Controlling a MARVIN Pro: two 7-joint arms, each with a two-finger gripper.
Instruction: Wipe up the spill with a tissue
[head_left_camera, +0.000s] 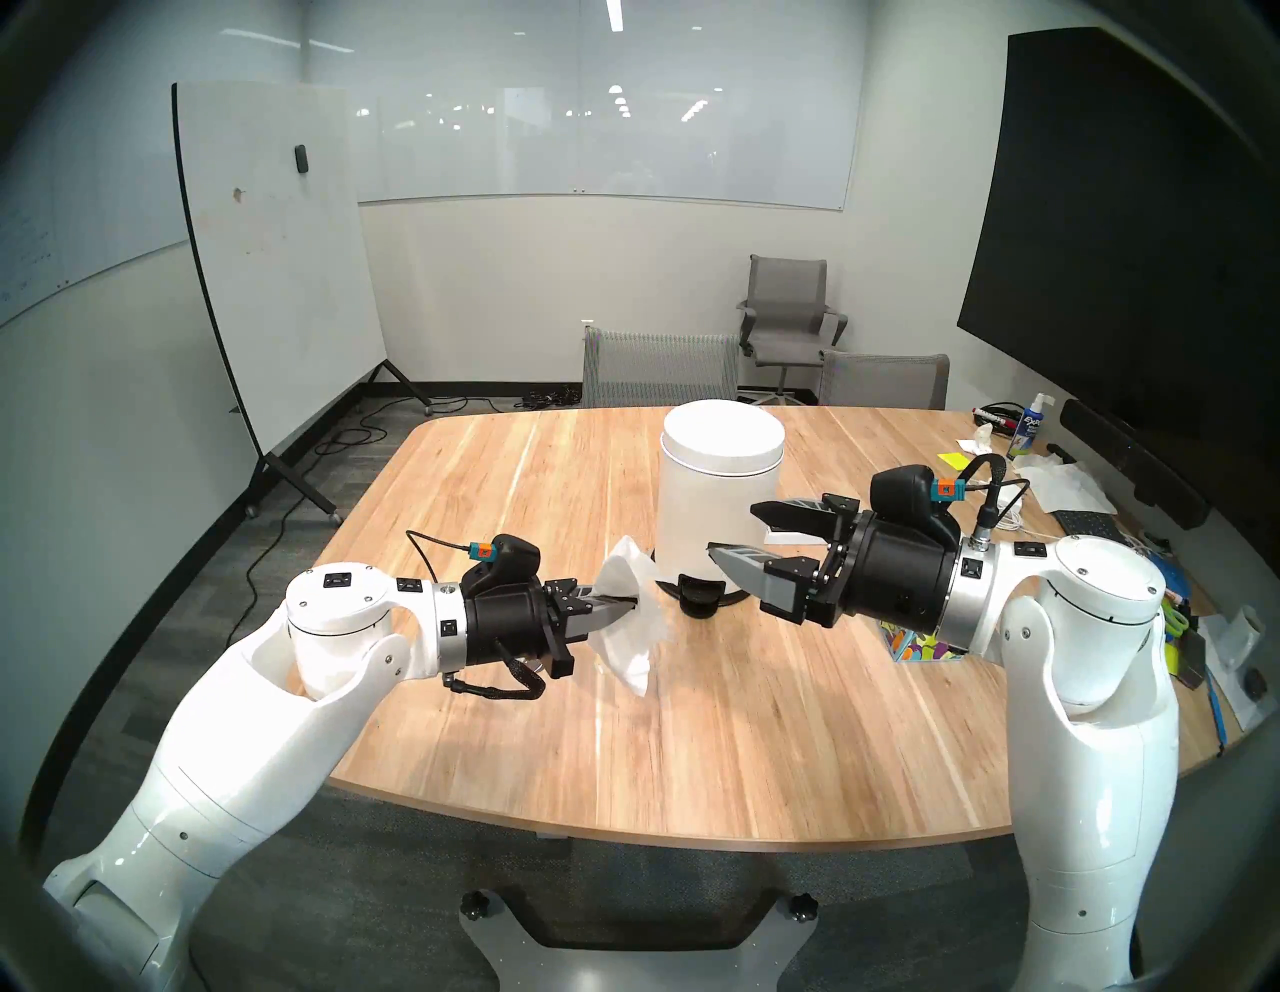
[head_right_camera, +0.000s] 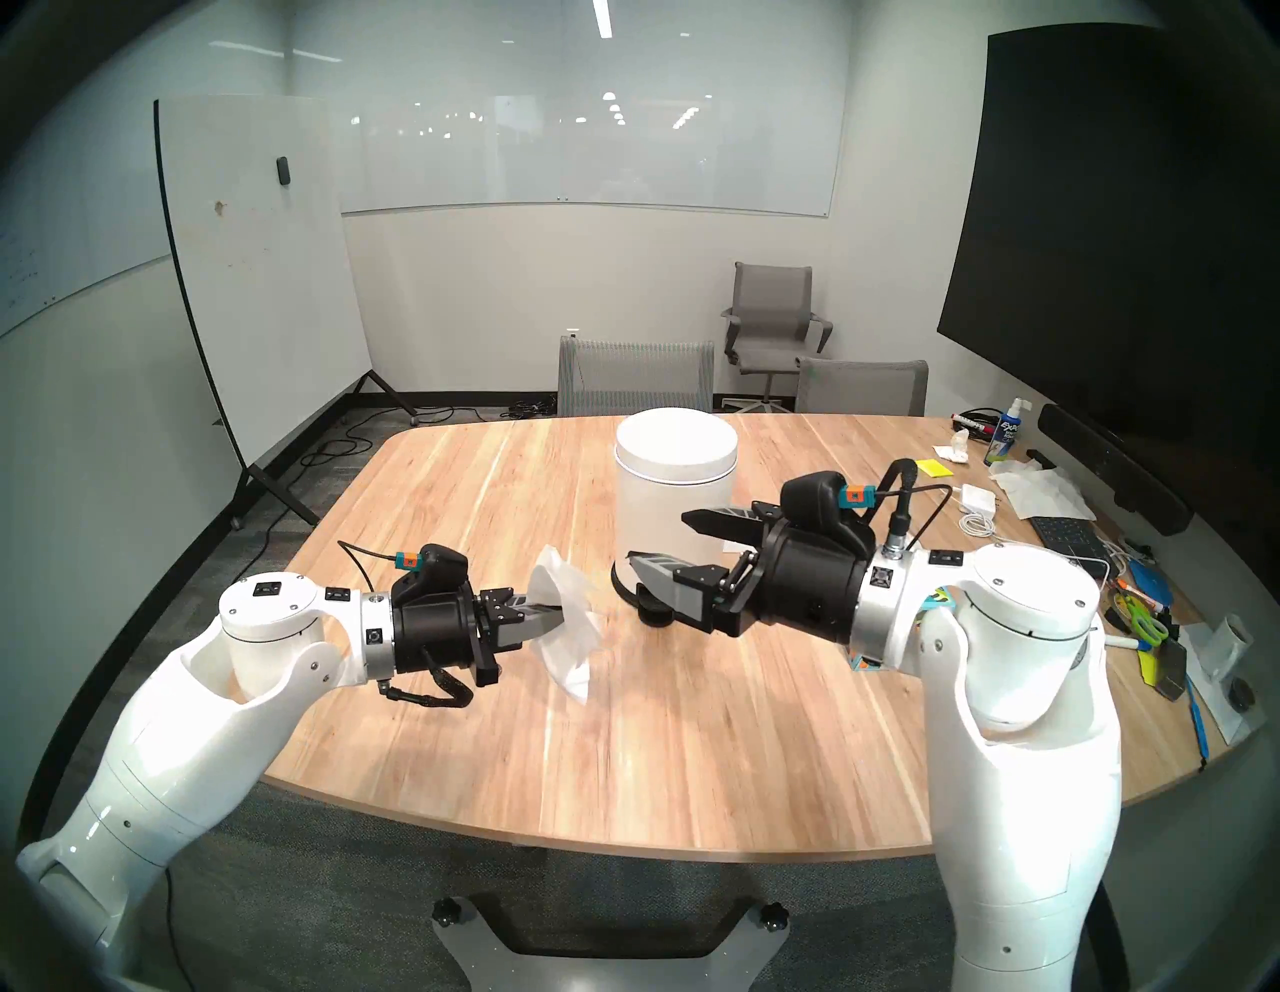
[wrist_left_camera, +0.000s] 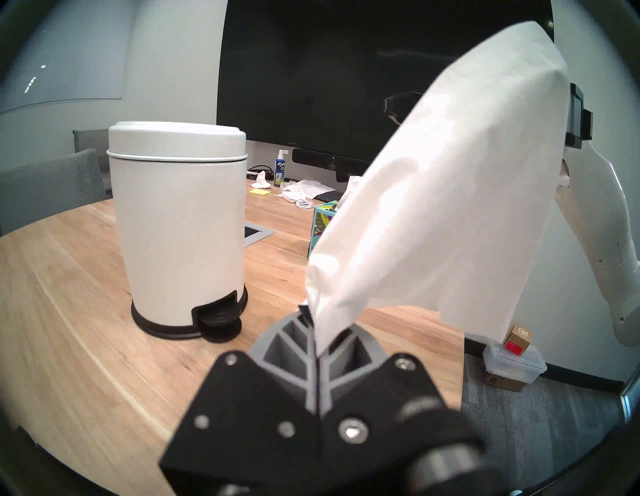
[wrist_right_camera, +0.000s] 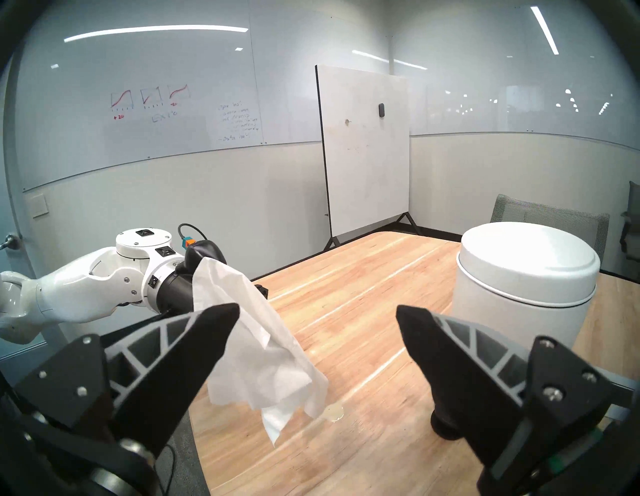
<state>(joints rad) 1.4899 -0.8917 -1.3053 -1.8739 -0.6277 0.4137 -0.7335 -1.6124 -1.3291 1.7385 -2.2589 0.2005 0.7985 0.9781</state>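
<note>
Room, far left: a freestanding whiteboard (head_left_camera: 277, 270) stands on the floor behind the left gripper, cables trailing around its feet.
Surface: a light wood-grain table (head_left_camera: 526, 485) with pale streaks; both arms reach in over its near edge.
Left gripper (head_left_camera: 627, 608): pinched together on a white tissue (head_left_camera: 632, 623), held clear above the table and pointing toward the right gripper.
Tissue: fans up and hangs down from the fingertips, blurred at its edges in the head views.
Spill (wrist_right_camera: 334, 413): a small glossy puddle on the wood, just below the tissue's hanging corner in the right wrist view, between the two grippers.
Bin (head_left_camera: 720, 499): a white lidded pedal bin with a black base, just beyond the gap between the grippers.
Right gripper (head_left_camera: 733, 532): fingers spread wide apart, nothing between them, raised in front of the bin.
Room, far right: a large dark screen (head_left_camera: 1136, 228) on the wall; clutter on the table corner beyond the right gripper.
Hard to make out: in the head views I cannot make out the spill. A patterned tissue box (head_left_camera: 914, 641) is mostly covered by the right wrist. The clutter is too small to name beyond a spray bottle (head_left_camera: 1030, 428).
</note>
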